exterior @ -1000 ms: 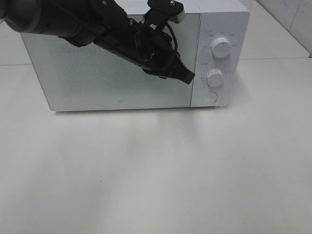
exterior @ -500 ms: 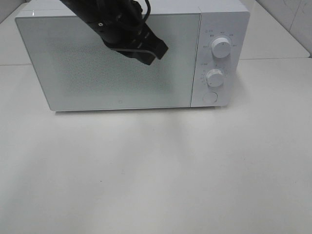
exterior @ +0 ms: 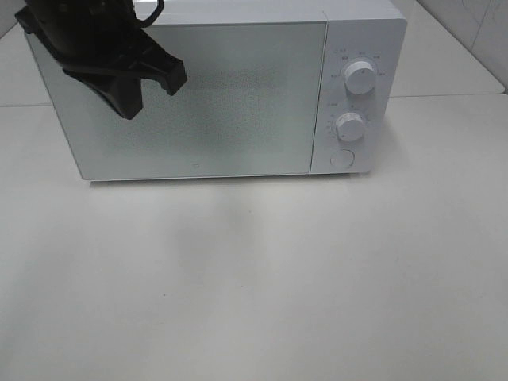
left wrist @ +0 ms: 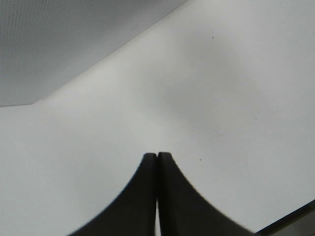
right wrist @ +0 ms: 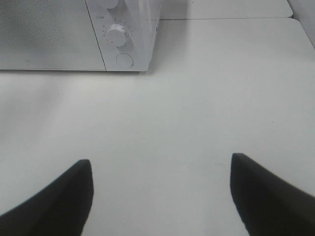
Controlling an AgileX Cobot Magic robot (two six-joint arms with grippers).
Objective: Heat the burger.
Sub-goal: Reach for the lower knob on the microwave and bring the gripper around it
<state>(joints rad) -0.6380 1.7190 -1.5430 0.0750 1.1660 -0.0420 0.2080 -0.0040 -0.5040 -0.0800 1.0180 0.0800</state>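
Note:
No burger shows in any view. The white microwave (exterior: 198,95) stands at the back of the table with its frosted door closed, so I cannot see what is inside. My left gripper (exterior: 155,91) hangs in front of the door's upper left part; the left wrist view shows its two dark fingers (left wrist: 147,196) pressed together, shut on nothing, above the table near the microwave (left wrist: 59,39). My right gripper (right wrist: 160,196) is open and empty, high over the table in front of the microwave's (right wrist: 49,34) control side.
On the microwave's right panel are an upper knob (exterior: 359,78), a lower knob (exterior: 349,125) and a round button (exterior: 341,158). The white table (exterior: 254,278) spreads in front. A tiled wall rises at the far right.
My left arm has swung left across the microwave door, from beside the knobs to the door's upper left. Door and knobs look unchanged.

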